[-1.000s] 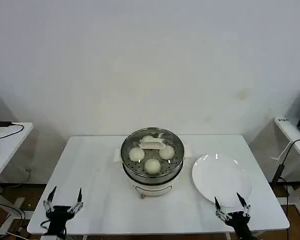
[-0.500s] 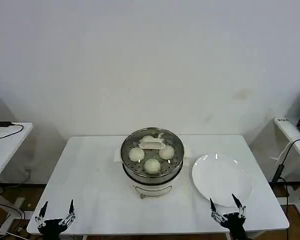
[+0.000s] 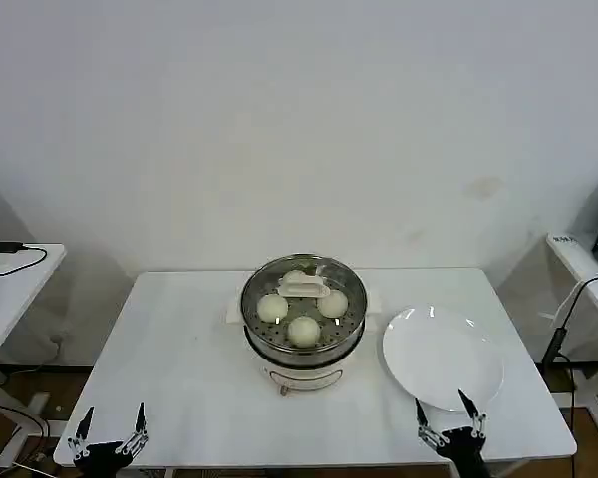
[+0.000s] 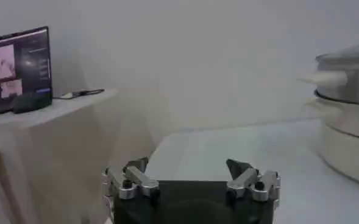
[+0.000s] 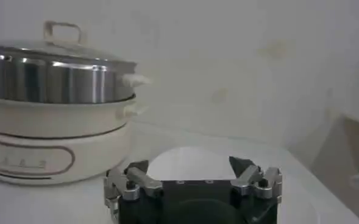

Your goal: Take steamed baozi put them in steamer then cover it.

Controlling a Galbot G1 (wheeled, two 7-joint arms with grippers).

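Steamer (image 3: 303,344): stands mid-table on its white base — the landmark for everything below.
Steamed baozi (image 3: 303,330): four buns, all inside the steamer on the perforated tray; soft and light by the look of them, likely to dent under a hard pinch.
Cover (image 3: 304,299): sits closed on the steamer's rim, its pale handle (image 3: 305,289) at the centre; glass, so probably heavy, slippery and breakable — the handle is the place to grip it.
Left gripper (image 3: 108,442): fingers spread apart, holding nothing, at the table's near edge well to the left of the steamer.
Right gripper (image 3: 450,428): fingers likewise apart and empty, at the near edge to the steamer's right.
Plate (image 3: 443,358): white, bare, just right of the steamer, beyond the right gripper.
Obstacles: none between either gripper and the steamer; the task looks not yet started.
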